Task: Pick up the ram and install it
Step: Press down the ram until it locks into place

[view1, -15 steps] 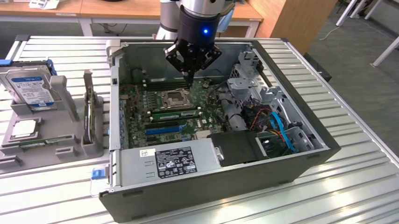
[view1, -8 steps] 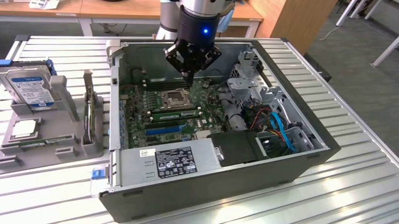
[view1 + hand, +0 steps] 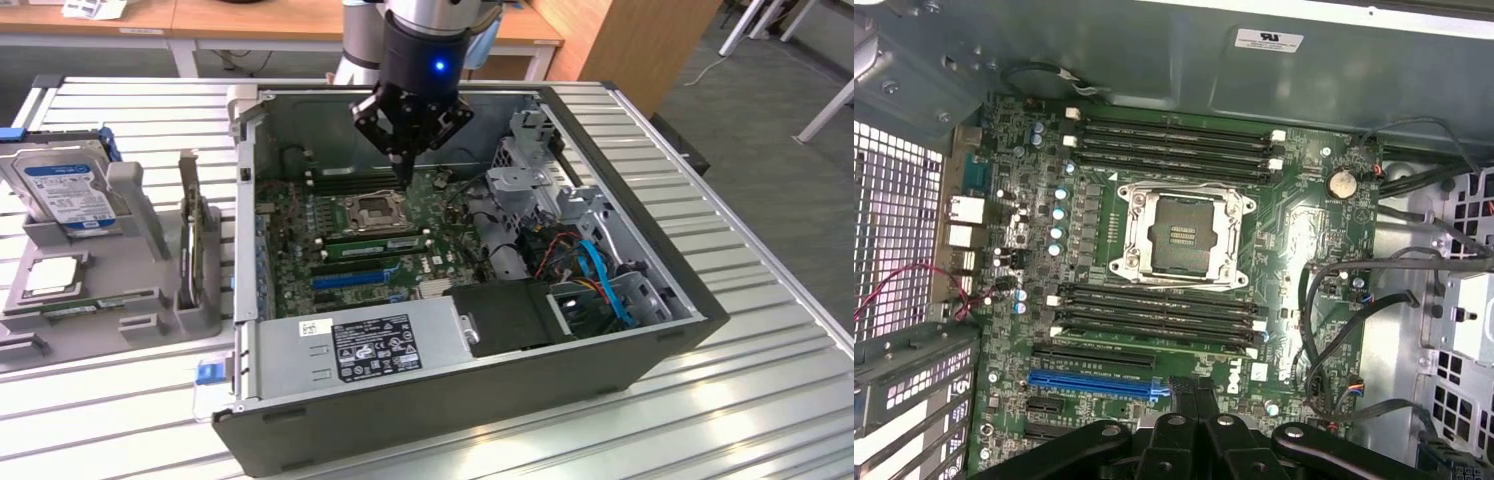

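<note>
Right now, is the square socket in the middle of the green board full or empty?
Empty. The processor socket on the motherboard shows its bare gold contact grid inside the silver frame, with no chip covering it.

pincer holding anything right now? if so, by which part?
Nothing held. The pincer is shut and empty, above the motherboard inside the open PC case.
</note>
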Robot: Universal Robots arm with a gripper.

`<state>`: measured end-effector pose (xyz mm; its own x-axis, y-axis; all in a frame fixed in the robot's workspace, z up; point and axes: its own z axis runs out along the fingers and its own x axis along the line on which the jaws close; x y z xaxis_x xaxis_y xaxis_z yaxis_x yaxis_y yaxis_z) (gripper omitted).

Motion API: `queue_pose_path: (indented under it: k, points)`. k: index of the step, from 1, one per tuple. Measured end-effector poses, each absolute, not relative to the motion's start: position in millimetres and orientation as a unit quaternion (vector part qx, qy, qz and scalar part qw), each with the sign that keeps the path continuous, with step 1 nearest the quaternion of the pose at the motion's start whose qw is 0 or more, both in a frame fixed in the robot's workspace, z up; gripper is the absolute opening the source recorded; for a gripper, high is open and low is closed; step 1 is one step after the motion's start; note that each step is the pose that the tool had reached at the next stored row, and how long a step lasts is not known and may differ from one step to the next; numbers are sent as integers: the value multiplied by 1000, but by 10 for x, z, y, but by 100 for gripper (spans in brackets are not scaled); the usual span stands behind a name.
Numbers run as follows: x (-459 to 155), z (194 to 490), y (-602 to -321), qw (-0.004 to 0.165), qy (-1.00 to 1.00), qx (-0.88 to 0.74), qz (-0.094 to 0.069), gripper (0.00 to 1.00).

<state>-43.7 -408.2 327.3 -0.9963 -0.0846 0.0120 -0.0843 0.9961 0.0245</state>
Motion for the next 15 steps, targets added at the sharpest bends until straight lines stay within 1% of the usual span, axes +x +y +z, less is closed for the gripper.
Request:
queue_pose_path:
  k: [15]
  points:
    - [-469, 3273, -4078, 6, -999, 42, -12, 10]
